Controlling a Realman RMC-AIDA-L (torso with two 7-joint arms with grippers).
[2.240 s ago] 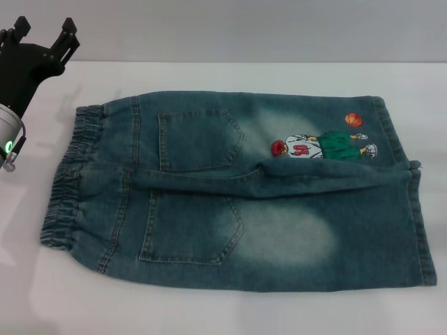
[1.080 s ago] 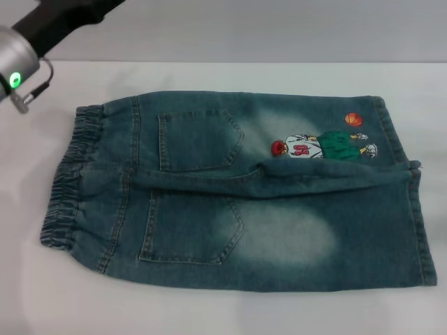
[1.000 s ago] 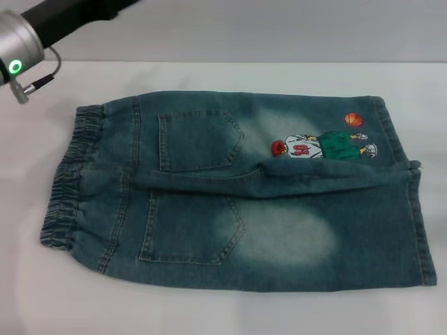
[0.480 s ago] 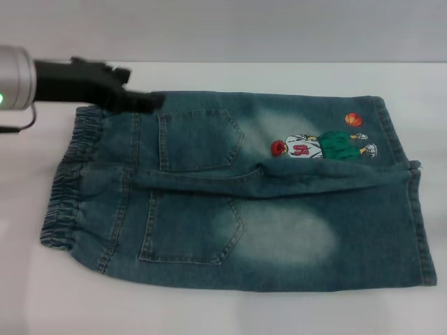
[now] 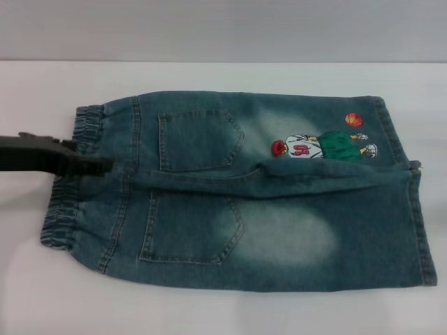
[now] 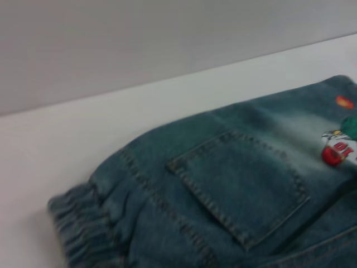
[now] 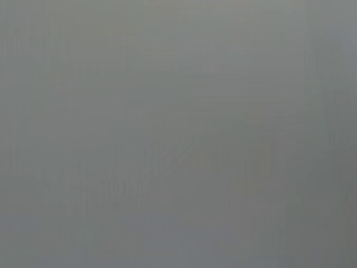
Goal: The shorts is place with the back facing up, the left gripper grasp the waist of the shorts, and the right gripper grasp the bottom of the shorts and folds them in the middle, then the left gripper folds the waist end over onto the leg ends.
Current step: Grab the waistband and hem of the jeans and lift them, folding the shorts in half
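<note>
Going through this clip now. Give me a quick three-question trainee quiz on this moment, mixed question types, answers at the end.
1. True or false: the faded blue denim shorts lie spread on the white table with the two back patch pockets facing up.
2. Multiple choice: the black pronged left gripper reaches in over which part? A) the puckered elastic waist B) the straight stitched leg ends C) the small cartoon basketball-player print
3. Fill in: the orange ball is printed near the ___ end of the shorts.

Key: 1 true. 2 A. 3 leg. The right gripper is not in view; its wrist view shows only plain grey.
</note>
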